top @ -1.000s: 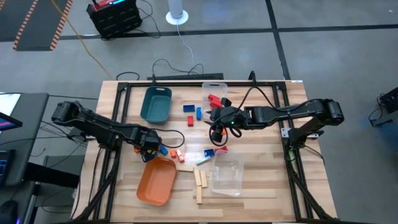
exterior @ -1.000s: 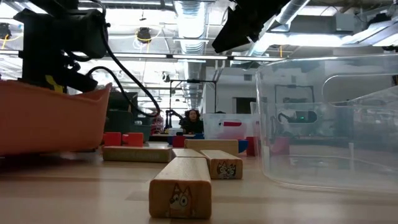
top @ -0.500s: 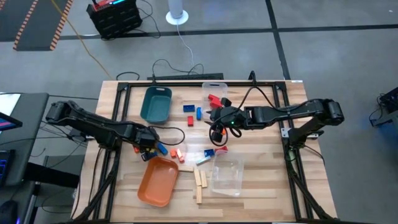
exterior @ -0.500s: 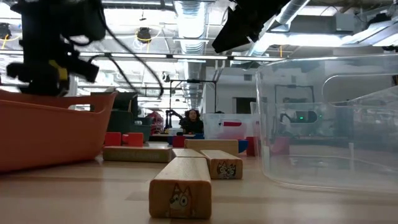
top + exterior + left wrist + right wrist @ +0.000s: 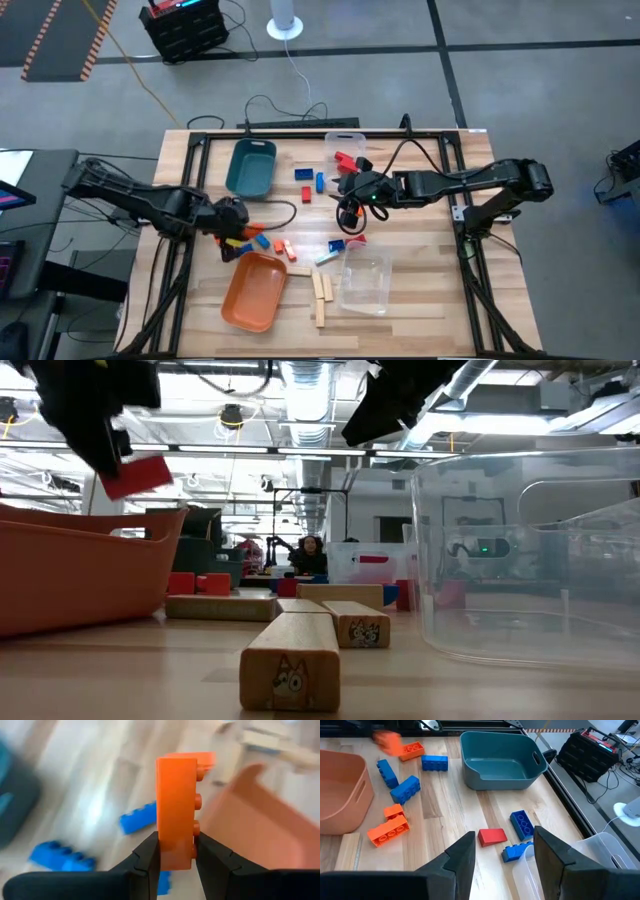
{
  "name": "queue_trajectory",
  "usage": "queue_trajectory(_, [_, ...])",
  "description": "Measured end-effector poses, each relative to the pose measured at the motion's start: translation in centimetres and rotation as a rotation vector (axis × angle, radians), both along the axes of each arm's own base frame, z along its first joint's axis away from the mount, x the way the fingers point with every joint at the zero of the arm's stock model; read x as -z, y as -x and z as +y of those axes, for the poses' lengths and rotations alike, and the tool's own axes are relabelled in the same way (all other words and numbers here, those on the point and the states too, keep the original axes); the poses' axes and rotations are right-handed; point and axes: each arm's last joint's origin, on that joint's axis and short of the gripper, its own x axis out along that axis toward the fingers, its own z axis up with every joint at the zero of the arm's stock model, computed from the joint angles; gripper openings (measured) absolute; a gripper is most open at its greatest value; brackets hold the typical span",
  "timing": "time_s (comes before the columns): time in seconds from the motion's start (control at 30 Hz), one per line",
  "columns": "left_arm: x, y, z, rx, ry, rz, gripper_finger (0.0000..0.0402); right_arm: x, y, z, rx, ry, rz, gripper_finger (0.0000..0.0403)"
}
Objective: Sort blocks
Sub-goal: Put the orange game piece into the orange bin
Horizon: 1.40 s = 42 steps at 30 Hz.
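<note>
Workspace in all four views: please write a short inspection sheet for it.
Surface: wooden table, level, no spill seen.
Job's things: orange brick held above the table near the orange tray; blue bricks, a red piece and wood blocks lie loose.
Clutter: teal tray empty; clear bin empty.
Grippers: left tool shut on the orange brick; right tool open, holding nothing.
Cables: black cable at the far edge.
Surroundings: a person far behind.
</note>
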Motion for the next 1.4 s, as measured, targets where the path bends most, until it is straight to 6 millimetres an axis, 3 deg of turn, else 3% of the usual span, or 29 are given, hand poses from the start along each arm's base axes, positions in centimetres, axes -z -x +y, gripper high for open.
queue_trajectory(0.17, [-0.8,-0.4,-2.2,0.110,0.036,-0.055,0.0097,0.1,0.1,-0.2,0.006,0.000,0.010,0.0175])
queue_trajectory(0.4, [-0.6,-1.7,-6.0,0.238,0.029,0.012,0.0097,0.3,0.2,-1.2,0.049,-0.018,0.032,0.0175])
queue_trajectory(0.7, [2.0,-4.9,-9.7,0.271,0.062,0.251,0.0098,0.4,0.3,-1.4,0.076,-0.045,0.025,0.0175])
queue_trajectory(1.1, [4.3,-7.7,-11.6,0.257,-0.006,0.456,0.0104,0.5,0.4,0.1,0.062,-0.043,0.036,0.0175])
queue_trajectory(1.4, [4.9,-8.1,-11.3,0.281,0.000,0.487,0.0165,0.6,0.5,0.1,0.062,-0.039,0.057,0.0175])
